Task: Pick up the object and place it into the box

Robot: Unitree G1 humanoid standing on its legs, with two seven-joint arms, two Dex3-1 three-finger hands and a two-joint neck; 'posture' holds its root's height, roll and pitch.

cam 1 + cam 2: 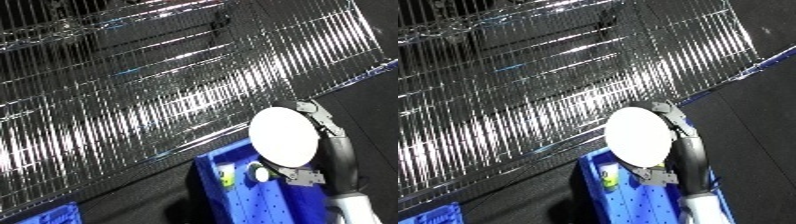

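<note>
- The right hand (330,145) comes up from the five o'clock corner and holds a round white plate (284,136), its black fingers curled round the plate's right edge and the thumb part at the lower rim.
- The plate hangs above the far end of the blue bin (258,200), its face turned toward the camera and tilted.
- The bin sits at six o'clock; its floor is perforated, and the near wall runs toward seven o'clock.
- Inside the bin, just below the plate's lower edge, lie a small yellow-green item (611,181) and, seen in the left eye view, a small white round one (262,174); what they are cannot be told.
- A chrome wire shelf (142,95) fills the picture from nine to one o'clock, close behind the plate and the bin's far rim.
- A second blue bin (49,216) shows its corner at seven o'clock, well apart.
- The left hand does not show.
</note>
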